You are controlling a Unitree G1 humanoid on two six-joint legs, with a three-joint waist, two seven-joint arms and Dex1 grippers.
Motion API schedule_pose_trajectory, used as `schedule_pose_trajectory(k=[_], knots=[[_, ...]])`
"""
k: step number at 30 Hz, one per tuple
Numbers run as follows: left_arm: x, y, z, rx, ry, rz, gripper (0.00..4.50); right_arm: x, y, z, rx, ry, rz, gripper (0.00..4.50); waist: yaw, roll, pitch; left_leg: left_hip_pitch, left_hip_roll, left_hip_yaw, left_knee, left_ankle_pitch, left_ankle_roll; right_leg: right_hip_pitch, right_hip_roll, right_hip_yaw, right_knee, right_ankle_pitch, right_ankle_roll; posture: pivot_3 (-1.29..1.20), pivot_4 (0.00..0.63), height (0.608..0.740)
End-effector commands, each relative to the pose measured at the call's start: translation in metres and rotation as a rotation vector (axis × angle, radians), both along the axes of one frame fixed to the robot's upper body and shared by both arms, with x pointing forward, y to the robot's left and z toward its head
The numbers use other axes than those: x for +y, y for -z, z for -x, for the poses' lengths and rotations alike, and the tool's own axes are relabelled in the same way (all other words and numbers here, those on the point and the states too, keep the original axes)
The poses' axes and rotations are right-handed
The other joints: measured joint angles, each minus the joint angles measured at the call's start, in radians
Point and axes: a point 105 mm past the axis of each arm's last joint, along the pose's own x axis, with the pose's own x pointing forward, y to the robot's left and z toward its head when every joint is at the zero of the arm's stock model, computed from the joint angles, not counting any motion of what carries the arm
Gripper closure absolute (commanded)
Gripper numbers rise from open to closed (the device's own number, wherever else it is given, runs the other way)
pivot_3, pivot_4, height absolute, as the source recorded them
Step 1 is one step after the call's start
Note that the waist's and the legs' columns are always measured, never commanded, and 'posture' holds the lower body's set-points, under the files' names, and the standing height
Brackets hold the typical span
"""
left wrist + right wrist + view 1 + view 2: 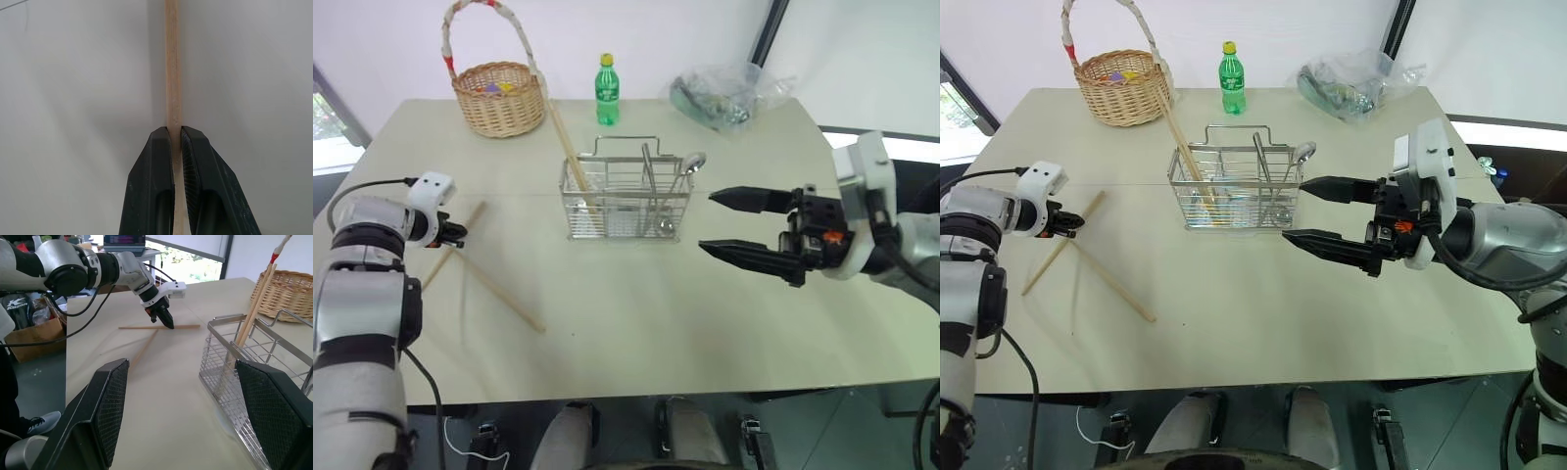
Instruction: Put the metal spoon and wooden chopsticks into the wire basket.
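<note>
The wire basket (pixel 626 201) stands mid-table. The metal spoon (pixel 691 164) stands in its right end, bowl up. Two wooden chopsticks (pixel 564 142) lean out of its left end. Another two lie crossed on the table at the left: one (pixel 499 294) runs toward the front, the other (pixel 172 73) is pinched between the fingers of my left gripper (pixel 456 233), which is shut on it close to the crossing. My right gripper (pixel 720 223) hovers just right of the basket, pointing at it, jaws wide open and empty.
At the back of the table are a round wicker basket (pixel 497 96) with a tall handle, a green bottle (pixel 607 90) and a crumpled plastic bag (pixel 729 96). The table's front edge (pixel 636 397) runs close to me. A cardboard box (pixel 27 330) sits beyond the left side.
</note>
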Motion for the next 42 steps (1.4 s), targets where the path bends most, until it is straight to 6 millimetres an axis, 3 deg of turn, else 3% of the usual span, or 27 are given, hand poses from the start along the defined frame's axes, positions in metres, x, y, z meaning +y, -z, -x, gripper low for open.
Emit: schedule_pose_trajectory(k=[1,9,13,17,19,21,25,30,37,42], knots=[[0.016,-0.022,-0.004,-0.109,-0.079,-0.009,4.46,0.000,-0.004,0.002,-0.043,0.007,-0.002,0.92,0.000,0.000,0.000,0.000,0.000,0.000,0.000,0.000,0.000,0.000,0.000,0.000,0.000,0.000,0.000,0.00,0.150,0.674],[0.030,-0.103,-0.021,-0.460,-0.129,0.013,4.46,-0.007,-0.002,-0.001,-0.056,0.032,0.006,0.92,0.003,-0.002,0.000,0.000,0.000,0.000,0.000,0.000,0.000,0.000,0.000,0.000,0.000,0.000,0.000,0.00,0.150,0.674],[0.028,-0.165,-0.026,-0.732,-0.130,0.060,4.46,-0.008,-0.002,-0.003,-0.056,0.040,0.000,0.92,0.002,-0.002,0.000,0.000,0.000,0.000,0.001,0.000,0.000,0.000,-0.001,0.000,0.000,0.000,0.000,0.00,0.150,0.674],[-0.012,-0.261,-0.022,-1.099,-0.049,0.478,4.46,-0.006,-0.004,-0.005,-0.066,0.045,-0.017,0.92,0.006,-0.006,0.000,-0.001,0.000,-0.001,0.001,0.000,0.000,0.000,-0.001,-0.001,0.000,0.000,0.001,0.00,0.150,0.674],[-0.036,-0.282,-0.019,-1.160,0.027,0.608,4.46,-0.005,-0.007,-0.004,-0.074,0.043,-0.023,0.92,0.009,-0.005,0.000,-0.001,0.000,-0.001,0.002,0.000,0.000,0.001,-0.002,-0.001,-0.001,0.000,0.001,0.00,0.150,0.674],[-0.074,-0.294,-0.014,-1.188,0.160,0.711,4.46,-0.006,-0.011,-0.004,-0.088,0.045,-0.027,0.92,0.008,-0.002,-0.001,0.000,-0.001,0.000,0.002,0.000,0.000,0.003,-0.004,-0.001,-0.001,0.001,0.002,0.00,0.150,0.674],[-0.134,-0.295,-0.004,-1.155,0.355,0.815,4.46,-0.008,-0.021,-0.005,-0.120,0.066,-0.056,0.92,0.004,-0.001,-0.001,0.002,-0.002,0.000,0.003,0.000,0.000,0.005,-0.004,-0.001,-0.001,0.001,0.002,0.00,0.150,0.674],[-0.175,-0.278,-0.005,-1.071,0.449,0.867,4.46,-0.017,-0.034,-0.007,-0.140,0.130,-0.136,0.92,-0.005,-0.001,-0.001,0.002,-0.001,0.000,0.004,0.000,0.000,0.005,-0.002,-0.001,0.000,0.001,0.002,0.00,0.150,0.674],[-0.209,-0.251,-0.010,-0.980,0.519,0.886,4.46,-0.027,-0.036,-0.007,-0.145,0.219,-0.164,0.92,0.002,0.000,-0.001,0.002,-0.001,0.000,0.005,0.000,0.000,0.006,-0.002,-0.001,-0.001,0.001,0.002,0.00,0.150,0.674],[-0.230,-0.225,-0.009,-0.963,0.604,0.786,4.46,-0.031,-0.038,-0.007,-0.148,0.253,-0.173,0.92,0.004,0.000,-0.001,0.002,-0.001,0.000,0.006,0.000,0.000,0.006,-0.002,0.000,-0.001,0.001,0.002,0.00,0.150,0.674]])
